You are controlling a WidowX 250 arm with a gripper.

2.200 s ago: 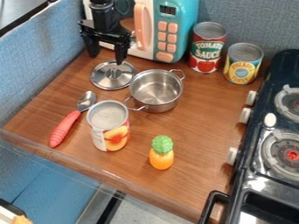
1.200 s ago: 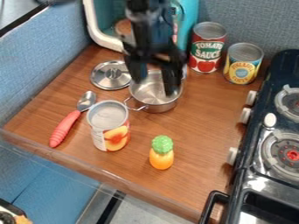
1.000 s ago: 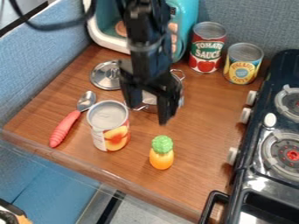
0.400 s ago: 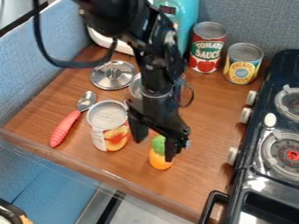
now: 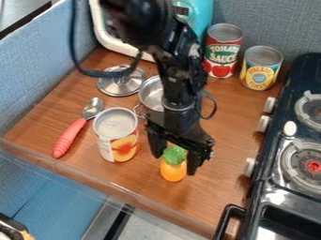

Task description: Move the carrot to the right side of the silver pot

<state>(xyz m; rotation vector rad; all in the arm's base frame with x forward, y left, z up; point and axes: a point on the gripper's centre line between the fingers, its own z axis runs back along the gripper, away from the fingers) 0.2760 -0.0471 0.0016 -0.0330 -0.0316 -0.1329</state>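
The gripper (image 5: 175,164) hangs open over the front of the table, one finger on each side of the toy. That toy, orange below with a green top (image 5: 173,170), stands upright on the wood; it looks more like a small pineapple than a carrot. Behind the arm, the silver pot (image 5: 150,93) is partly covered, its left side and one handle showing.
An open peach can (image 5: 115,135) stands just left of the gripper, with a red-handled spoon (image 5: 70,136) beyond it. A silver lid (image 5: 120,80) lies behind. Two cans (image 5: 222,50) are at the back right; the stove (image 5: 294,154) borders the right.
From near the microwave, the arm has come forward over the pot to the front of the table. The gripper has lowered and shifted slightly right, now around the toy.
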